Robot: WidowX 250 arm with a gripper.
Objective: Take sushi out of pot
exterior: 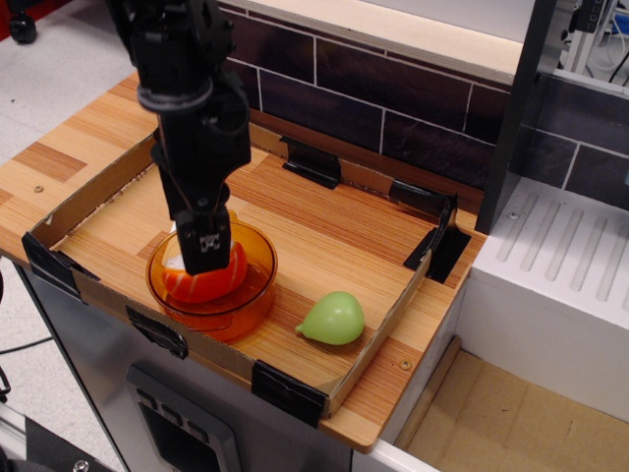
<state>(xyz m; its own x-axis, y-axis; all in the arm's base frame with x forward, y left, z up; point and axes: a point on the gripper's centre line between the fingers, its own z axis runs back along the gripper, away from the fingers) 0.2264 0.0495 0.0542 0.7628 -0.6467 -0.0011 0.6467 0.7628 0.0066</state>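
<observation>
- Left of centre, the gripper [204,258] reaches into the pot [257,280], covering the sushi [201,284] — its jaws are spread.
- Lower centre, a green pear toy [334,318] lies well apart.

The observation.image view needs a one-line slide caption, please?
Gripper lowered onto the sushi inside the orange pot.
</observation>
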